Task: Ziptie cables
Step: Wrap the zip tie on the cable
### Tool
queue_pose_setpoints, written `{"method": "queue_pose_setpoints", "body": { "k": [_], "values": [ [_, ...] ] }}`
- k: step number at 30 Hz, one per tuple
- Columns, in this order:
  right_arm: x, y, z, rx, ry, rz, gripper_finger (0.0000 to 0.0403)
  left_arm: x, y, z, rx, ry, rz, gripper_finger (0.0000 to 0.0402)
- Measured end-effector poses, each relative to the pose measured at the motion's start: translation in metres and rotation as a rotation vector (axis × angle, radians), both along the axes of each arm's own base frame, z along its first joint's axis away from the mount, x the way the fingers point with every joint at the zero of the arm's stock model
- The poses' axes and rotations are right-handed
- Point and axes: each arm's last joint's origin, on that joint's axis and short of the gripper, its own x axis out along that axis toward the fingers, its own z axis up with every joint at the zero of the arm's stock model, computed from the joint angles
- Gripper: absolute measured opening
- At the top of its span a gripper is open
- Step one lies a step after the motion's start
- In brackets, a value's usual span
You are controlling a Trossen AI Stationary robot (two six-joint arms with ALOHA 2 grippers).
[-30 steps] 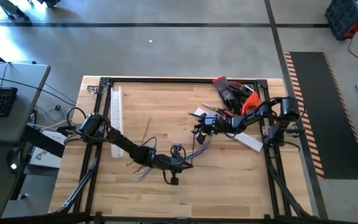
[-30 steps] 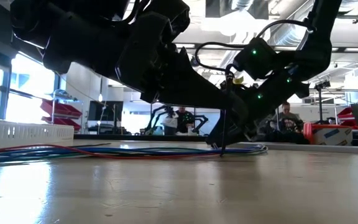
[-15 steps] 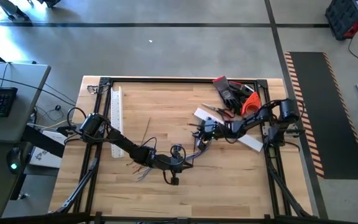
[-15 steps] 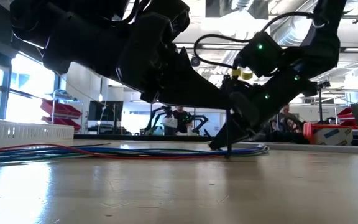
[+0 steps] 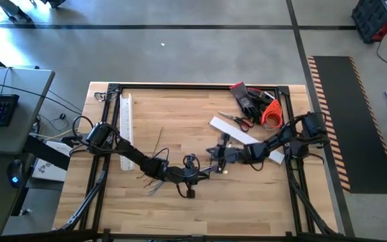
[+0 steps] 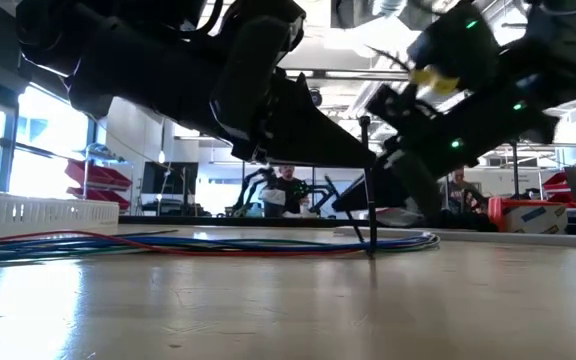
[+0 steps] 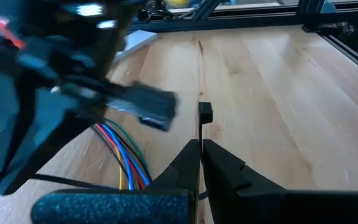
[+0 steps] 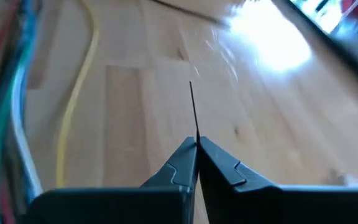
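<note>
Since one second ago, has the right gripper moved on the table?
Yes. In the high view the right gripper has moved away from the scissors, toward the table's near edge, and now sits close to the left gripper.

The left arm reached from the left edge of the table toward its middle, forearm low over the wood, and its gripper (image 5: 192, 176) sat close to the surface with the two dark fingers (image 7: 194, 165) pressed together on a thin dark strip. The right arm stretched in from the right edge, bent at the elbow, and its gripper (image 5: 219, 156) lay just beside the left one, fingers (image 8: 191, 163) likewise closed on a thin strip. In the low view both wrists sloped down toward one spot, nearly meeting
</note>
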Motion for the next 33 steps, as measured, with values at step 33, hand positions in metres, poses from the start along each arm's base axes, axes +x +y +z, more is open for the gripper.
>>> {"method": "queue_pose_setpoints", "body": {
  "k": [33],
  "values": [
    [-0.002, 0.097, -0.004, -0.770, 0.122, 0.146, 0.0000, -0.002, -0.005, 0.000, -0.076, -0.006, 0.006, 0.0000]
  ]
}}
